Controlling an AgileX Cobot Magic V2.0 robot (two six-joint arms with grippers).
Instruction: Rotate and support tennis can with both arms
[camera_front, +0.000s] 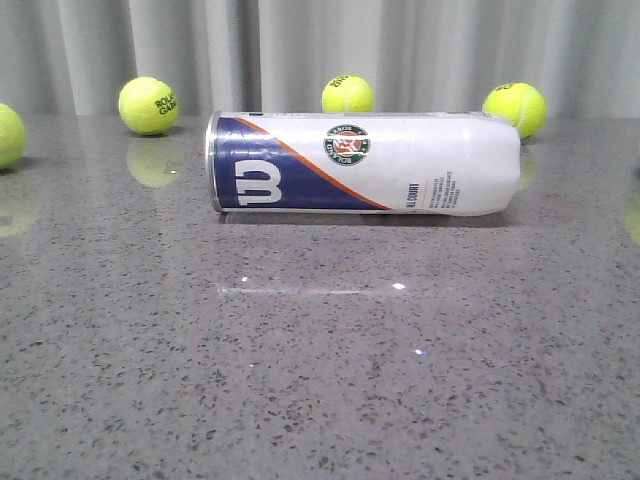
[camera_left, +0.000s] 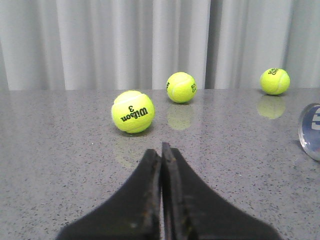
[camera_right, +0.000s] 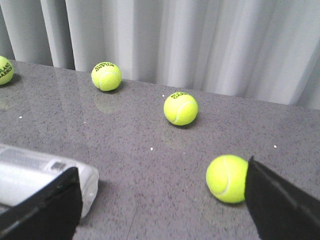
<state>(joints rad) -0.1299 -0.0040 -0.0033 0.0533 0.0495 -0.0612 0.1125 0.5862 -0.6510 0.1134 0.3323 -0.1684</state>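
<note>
While the tennis can lies on its side on the counter, untouched, left tool sits closed and empty beside its metal-rimmed end; right tool wide open, empty, near its clear end

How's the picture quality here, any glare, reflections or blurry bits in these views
Front view: sharp, with small bright glints on the glossy table and faint ball reflections beside the tennis can. Left wrist view: the shut left gripper is slightly soft up close, and the balls mirror on the table. Right wrist view: the open right gripper has blurred fingers, and the can's clear end looks hazy.
</note>
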